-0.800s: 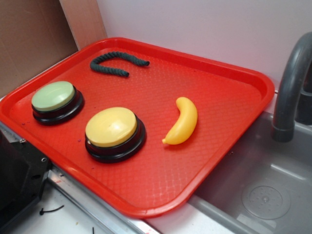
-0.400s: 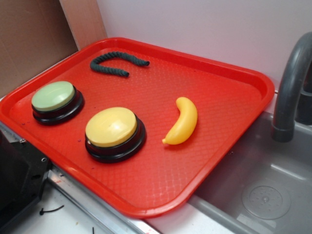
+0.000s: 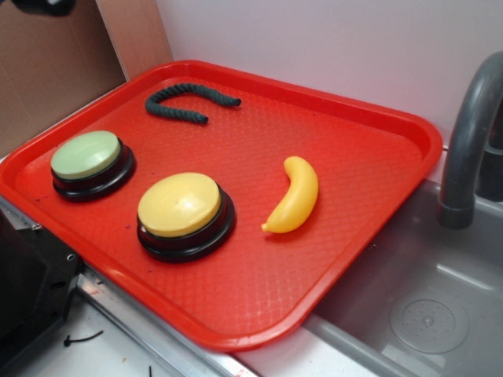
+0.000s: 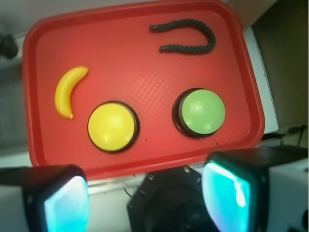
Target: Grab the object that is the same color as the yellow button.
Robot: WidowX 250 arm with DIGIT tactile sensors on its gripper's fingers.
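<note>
A small yellow toy banana [image 3: 295, 196] lies on the red tray [image 3: 377, 157], right of the yellow button [image 3: 181, 204]. In the wrist view the banana [image 4: 67, 89] is left of the yellow button [image 4: 112, 126]. My gripper [image 4: 147, 198] hangs high above the tray's near edge, open and empty, with its two cyan pads [image 4: 65, 205] wide apart. In the exterior view only a dark bit of the gripper [image 3: 39, 5] shows at the top left corner.
A pale green button [image 3: 88, 157] stands left of the yellow one. A dark green rope piece [image 3: 189, 98] lies at the tray's back. A grey faucet [image 3: 471, 141] and sink [image 3: 424, 306] are to the right. A black block [image 3: 27, 290] sits at the front left.
A dark part of the gripper has come into the exterior view's top left corner. The things on the tray have not moved.
</note>
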